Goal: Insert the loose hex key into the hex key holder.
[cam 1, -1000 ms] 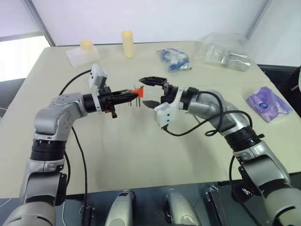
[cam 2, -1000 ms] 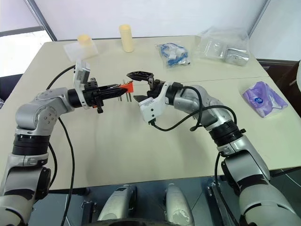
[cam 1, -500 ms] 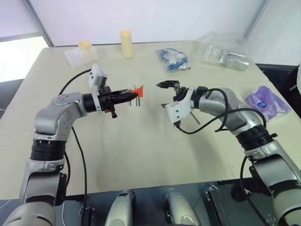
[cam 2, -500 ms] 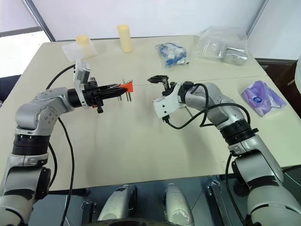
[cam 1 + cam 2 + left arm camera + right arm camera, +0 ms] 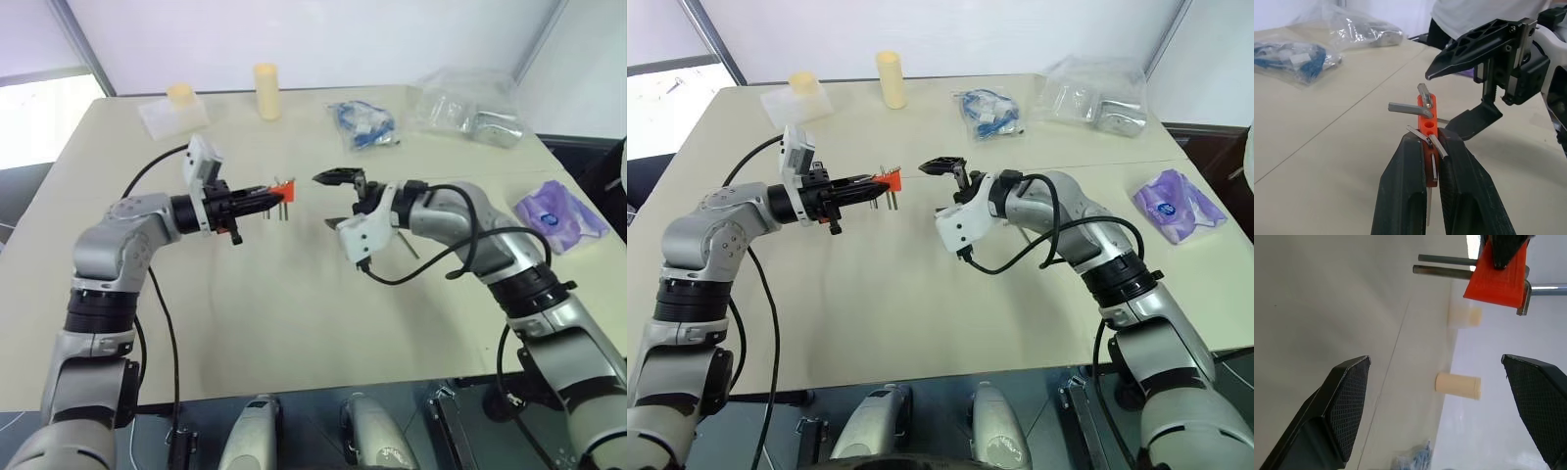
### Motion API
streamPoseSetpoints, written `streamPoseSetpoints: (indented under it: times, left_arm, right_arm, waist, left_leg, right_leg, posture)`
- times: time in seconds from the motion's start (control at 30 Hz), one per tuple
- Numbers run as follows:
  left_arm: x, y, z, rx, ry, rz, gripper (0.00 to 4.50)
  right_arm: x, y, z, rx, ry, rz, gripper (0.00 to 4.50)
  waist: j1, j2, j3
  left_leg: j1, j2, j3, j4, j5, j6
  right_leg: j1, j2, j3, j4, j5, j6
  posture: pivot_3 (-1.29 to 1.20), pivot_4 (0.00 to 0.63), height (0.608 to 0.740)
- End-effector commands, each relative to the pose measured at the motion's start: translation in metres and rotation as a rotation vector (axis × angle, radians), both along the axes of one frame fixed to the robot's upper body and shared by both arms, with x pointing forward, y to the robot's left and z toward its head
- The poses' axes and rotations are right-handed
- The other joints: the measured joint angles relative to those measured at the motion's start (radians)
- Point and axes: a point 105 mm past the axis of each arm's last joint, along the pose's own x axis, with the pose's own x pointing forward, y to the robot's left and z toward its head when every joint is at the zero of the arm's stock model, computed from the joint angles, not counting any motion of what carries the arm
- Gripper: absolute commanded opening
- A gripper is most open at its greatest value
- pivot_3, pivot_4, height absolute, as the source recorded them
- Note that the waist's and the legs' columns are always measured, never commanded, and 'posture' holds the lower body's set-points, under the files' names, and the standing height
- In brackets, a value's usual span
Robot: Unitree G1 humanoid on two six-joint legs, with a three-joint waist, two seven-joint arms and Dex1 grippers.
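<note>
The left pincer (image 5: 265, 193) is squeezing the red hex key holder (image 5: 285, 188) above the middle of the desk (image 5: 294, 323). The right pincer (image 5: 331, 200) is hanging wide open and empty nearby, so it is risking bumping the prongs. The loose hex key (image 5: 409, 243) seems to be lying under that arm.

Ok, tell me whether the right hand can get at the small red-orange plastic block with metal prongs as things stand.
Probably yes. The right hand is open and faces the small red-orange plastic block, which the left hand holds above the table. Nothing lies in the gap between them.
</note>
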Motion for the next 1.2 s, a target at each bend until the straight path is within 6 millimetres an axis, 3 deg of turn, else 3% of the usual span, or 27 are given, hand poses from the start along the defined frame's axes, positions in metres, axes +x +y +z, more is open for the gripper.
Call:
streamPoseSetpoints:
  times: [0.03, 0.53, 1.2]
  left_arm:
    - [-0.001, -0.002, 0.012, -0.002, -0.055, -0.013, 0.0]
    - [-0.004, -0.006, 0.013, -0.004, -0.057, -0.029, 0.0]
    - [-0.013, -0.013, 0.009, -0.003, -0.043, -0.075, 0.0]
  right_arm:
    - [-0.008, 0.009, 0.015, 0.044, -0.036, 0.039, 4.44]
    - [-0.012, 0.022, 0.017, 0.055, -0.039, 0.081, 4.44]
    - [-0.011, 0.023, 0.016, 0.046, -0.04, 0.086, 4.44]
  waist:
    - [0.0, 0.0, 0.0]
    - [0.0, 0.0, 0.0]
    - [0.0, 0.0, 0.0]
  left_leg:
    - [0.0, 0.0, 0.0, 0.0, 0.0, 0.0]
    - [0.0, 0.0, 0.0, 0.0, 0.0, 0.0]
    - [0.0, 0.0, 0.0, 0.0, 0.0, 0.0]
  right_leg:
    - [0.0, 0.0, 0.0, 0.0, 0.0, 0.0]
    - [0.0, 0.0, 0.0, 0.0, 0.0, 0.0]
    - [0.0, 0.0, 0.0, 0.0, 0.0, 0.0]
  posture:
    - [0.0, 0.15, 0.74]
    - [0.0, 0.15, 0.74]
    - [0.0, 0.15, 0.74]
